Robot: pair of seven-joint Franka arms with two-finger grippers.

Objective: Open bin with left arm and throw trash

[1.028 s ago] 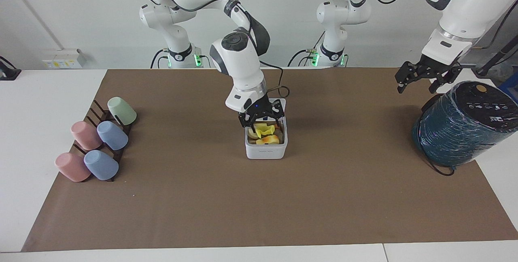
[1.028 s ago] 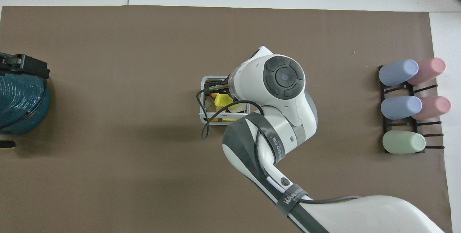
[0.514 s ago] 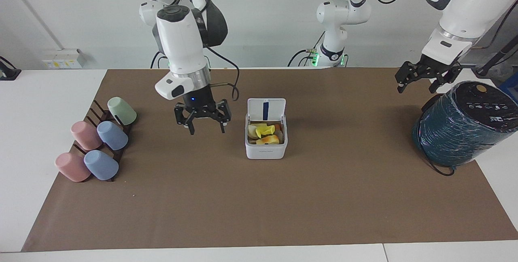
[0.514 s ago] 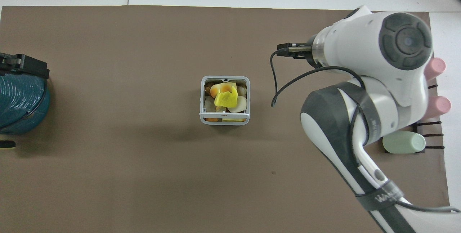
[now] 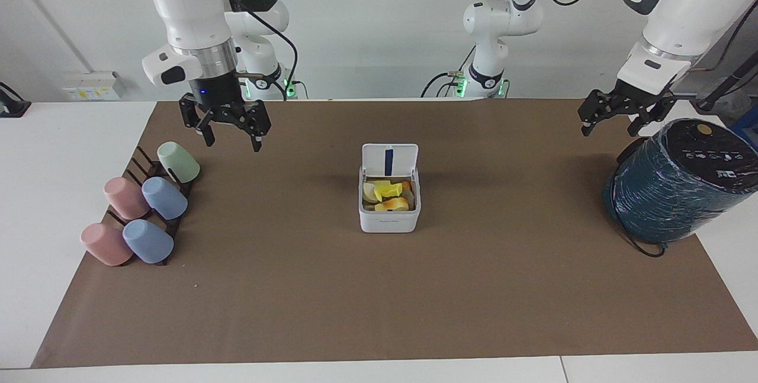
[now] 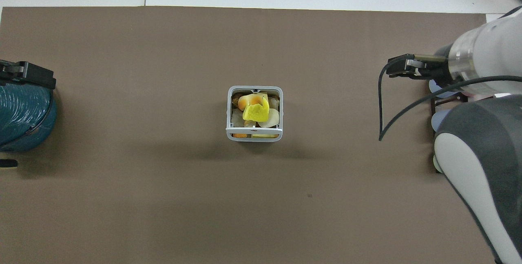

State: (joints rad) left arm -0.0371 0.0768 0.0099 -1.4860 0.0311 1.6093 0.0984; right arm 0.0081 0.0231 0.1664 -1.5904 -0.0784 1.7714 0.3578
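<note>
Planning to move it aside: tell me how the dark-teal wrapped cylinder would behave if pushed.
The dark-teal wrapped cylinder stands upright, so a push may tip it or set it rolling. Its bulk suggests weight, likely resisting a light nudge. The glossy wrap may let fingers slip.

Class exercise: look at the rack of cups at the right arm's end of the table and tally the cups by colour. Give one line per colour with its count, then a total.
Pink cups: 2
Blue cups: 2
Green cups: 1
Total: 5 cups, all lying on the dark rack.
</note>
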